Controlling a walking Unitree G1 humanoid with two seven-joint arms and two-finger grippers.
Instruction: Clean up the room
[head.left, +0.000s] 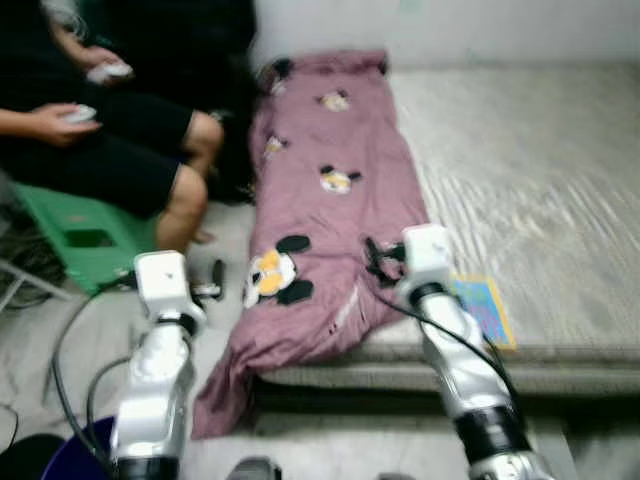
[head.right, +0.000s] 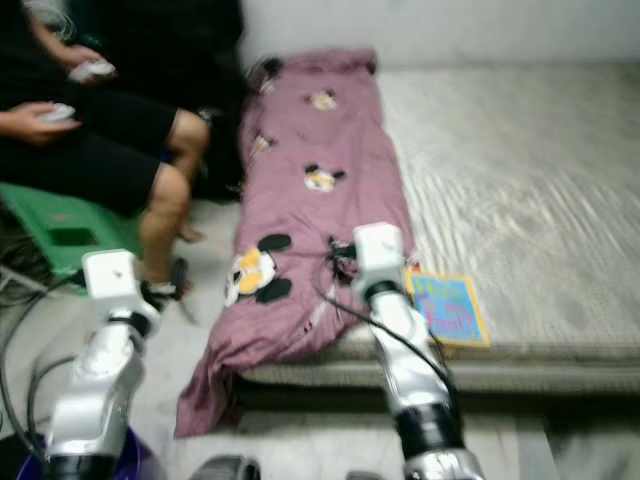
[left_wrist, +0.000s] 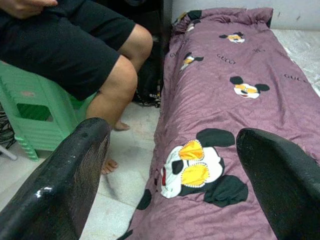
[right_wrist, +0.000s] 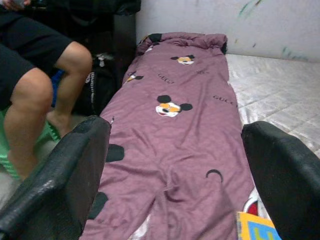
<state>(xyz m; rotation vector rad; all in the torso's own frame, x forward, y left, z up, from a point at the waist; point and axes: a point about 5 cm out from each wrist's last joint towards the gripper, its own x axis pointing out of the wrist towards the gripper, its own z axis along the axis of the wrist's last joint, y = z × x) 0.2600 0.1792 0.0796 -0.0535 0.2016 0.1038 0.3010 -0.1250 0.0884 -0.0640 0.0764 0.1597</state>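
- A purple blanket (head.left: 320, 200) with cartoon mice on it is spread along the left edge of the mattress (head.left: 540, 190). Its near end hangs over the edge and down to the floor (head.left: 235, 225).
- The blanket is judged to be soft, floppy and light. It would bend and sag when lifted, and it would not break.
- A good place to be held is thought to be the near end, where the cloth is bunched up over the edge. A thick fold there could be pinched without slipping.
- The left gripper (left_wrist: 170, 175) is held above the floor, just beside the hanging end. Its fingers (left_wrist: 70, 180) are spread wide apart and nothing is held.
- The right gripper (right_wrist: 175, 170) is held over the near part of the blanket. Its fingers (right_wrist: 60, 170) are spread wide too, and nothing is held.
- A small bright book (head.left: 485, 305) lies on the mattress, just beside the blanket and near the right gripper. It could be dragged along if the blanket is pulled.
- A person (head.left: 120, 130) is sitting on a green stool (head.left: 85, 235) to the left, with bare legs close to the blanket. Small white things are held in the person's hands.
- A dark bag (right_wrist: 100, 90) stands between the person and the mattress.
- Care would be needed on the left side, so the legs are not bumped.
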